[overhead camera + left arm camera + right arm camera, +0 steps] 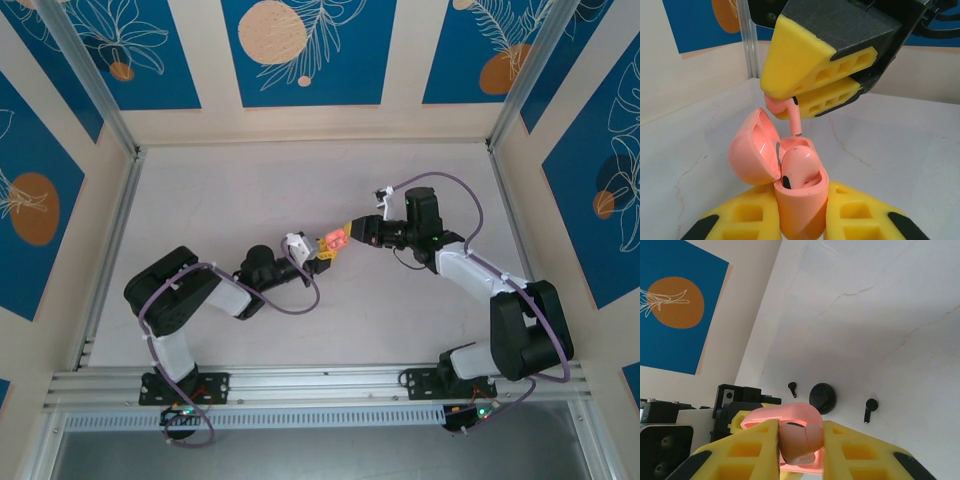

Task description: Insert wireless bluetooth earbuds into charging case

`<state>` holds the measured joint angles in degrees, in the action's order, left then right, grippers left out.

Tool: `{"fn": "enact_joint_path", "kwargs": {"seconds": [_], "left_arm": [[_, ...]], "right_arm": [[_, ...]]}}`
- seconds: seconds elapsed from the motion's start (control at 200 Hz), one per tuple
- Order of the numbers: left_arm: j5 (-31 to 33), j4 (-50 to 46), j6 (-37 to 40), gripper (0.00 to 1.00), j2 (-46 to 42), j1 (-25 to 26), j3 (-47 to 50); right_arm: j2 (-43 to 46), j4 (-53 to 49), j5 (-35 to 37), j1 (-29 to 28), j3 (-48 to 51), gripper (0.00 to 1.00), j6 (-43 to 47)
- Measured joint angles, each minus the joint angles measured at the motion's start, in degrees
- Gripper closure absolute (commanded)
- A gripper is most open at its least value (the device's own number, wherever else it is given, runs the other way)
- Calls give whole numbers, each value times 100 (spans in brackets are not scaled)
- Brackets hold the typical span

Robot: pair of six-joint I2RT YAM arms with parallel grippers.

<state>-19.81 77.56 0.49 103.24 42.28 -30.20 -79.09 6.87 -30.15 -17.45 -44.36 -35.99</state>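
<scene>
1. Looks like a robotics lab test cell, not a home or a shop.
2. Walled in on three sides of the left gripper (322, 258) and right gripper (348, 232) by pale panels (400, 120) printed with blue leaf-and-orange-disc artwork (310, 50).
3. Framed with bare aluminium rails (300, 385) behind both grippers, and slanted posts (95, 75) at the corners beyond them.
4. Floored beneath the grippers with a plain white, faintly veined tabletop (250, 190).
5. Fitted with two arms (190, 295) bolted to the near rail, purple cables (293, 311) looped along them.
</scene>
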Motion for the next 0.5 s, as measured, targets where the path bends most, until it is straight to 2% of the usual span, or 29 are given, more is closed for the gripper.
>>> {"fn": "enact_joint_path", "kwargs": {"seconds": [0.5], "left_arm": [[7, -28, -2, 89, -48, 0, 0]], "right_arm": [[-114, 22, 44, -50, 13, 76, 94]]}}
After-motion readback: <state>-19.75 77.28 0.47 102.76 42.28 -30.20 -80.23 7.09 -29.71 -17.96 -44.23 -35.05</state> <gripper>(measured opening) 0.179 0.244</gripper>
